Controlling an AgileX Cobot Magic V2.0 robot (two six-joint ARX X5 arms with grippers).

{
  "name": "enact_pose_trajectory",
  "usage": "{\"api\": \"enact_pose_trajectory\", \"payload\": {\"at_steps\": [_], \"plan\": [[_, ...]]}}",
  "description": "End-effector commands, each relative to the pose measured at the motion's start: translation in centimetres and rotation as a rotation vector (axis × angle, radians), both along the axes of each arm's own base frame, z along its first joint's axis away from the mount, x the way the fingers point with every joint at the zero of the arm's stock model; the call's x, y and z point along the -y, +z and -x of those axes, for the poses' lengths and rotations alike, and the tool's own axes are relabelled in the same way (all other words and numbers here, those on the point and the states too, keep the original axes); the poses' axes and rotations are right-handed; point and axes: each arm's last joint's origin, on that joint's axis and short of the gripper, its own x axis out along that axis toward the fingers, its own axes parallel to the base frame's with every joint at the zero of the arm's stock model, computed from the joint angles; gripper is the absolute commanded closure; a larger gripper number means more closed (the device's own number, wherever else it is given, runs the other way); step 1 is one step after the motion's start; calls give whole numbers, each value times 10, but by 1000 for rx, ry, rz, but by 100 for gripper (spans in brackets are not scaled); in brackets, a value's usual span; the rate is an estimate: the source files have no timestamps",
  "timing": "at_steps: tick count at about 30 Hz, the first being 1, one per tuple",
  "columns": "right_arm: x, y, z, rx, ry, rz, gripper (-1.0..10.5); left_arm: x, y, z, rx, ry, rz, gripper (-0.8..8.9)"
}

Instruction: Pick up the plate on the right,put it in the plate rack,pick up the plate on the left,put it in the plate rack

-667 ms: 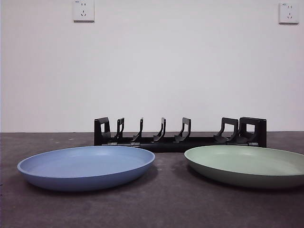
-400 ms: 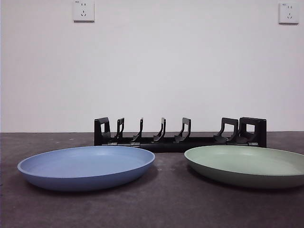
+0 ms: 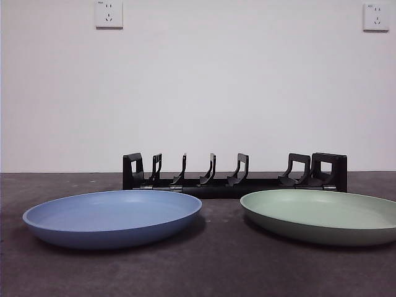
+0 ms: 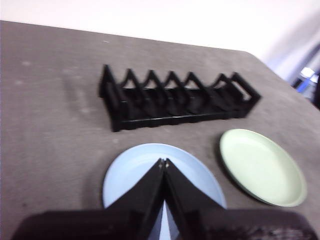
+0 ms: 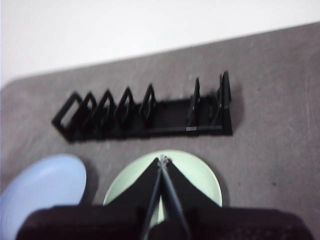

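Front view: long black plastic plate rack (image 3: 234, 176) stood behind round blue plate (image 3: 112, 218) and round pale-green plate (image 3: 322, 215), both flat on grey table (image 3: 216, 266). Left gripper (image 4: 163, 162) and right gripper (image 5: 162, 159) hovered above, jaws pressed together.

My front camera sits low, at table height, looking level across the blue plate (image 3: 112, 216) and green plate (image 3: 322, 213) to the plate rack (image 3: 234, 175) and the wall behind. Each of my wrist cameras looks down from higher up — mine on the left above the blue plate, the right above the green. All three views share both plates and the rack.
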Motion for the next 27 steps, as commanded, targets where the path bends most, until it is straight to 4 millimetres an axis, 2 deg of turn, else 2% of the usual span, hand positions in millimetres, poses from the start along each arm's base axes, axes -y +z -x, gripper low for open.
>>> {"api": "enact_pose_trajectory", "payload": {"at_steps": [1,6,9,17,18,19,21,22,24,25,27], "plan": [[0,18,-3,-37,50,87,958,0,12,-1,-1,-39,-24,820],[-1,44,-12,-133,117,136,958,1,34,-1,-26,-84,-80,820],[-1,51,-18,-172,140,143,958,1,44,-3,-41,-94,-96,820],[-2,51,-38,-233,191,110,944,1,55,-16,-71,-97,-97,812],[-2,51,-39,-236,198,105,944,1,55,-17,-76,-97,-96,772],[-2,51,-40,-237,203,101,933,1,55,-17,-77,-97,-96,665],[-2,50,-41,-241,206,98,740,1,55,-18,-75,-97,-96,322],[-2,50,-42,-245,205,96,595,1,55,-18,-71,-97,-97,230],[-2,48,-45,-268,194,75,342,2,56,-18,-52,-125,-91,213],[-2,48,-46,-278,189,65,302,2,57,-19,-45,-148,-84,213],[-2,46,-49,-297,191,62,302,3,56,-23,-48,-186,-70,212]]}}
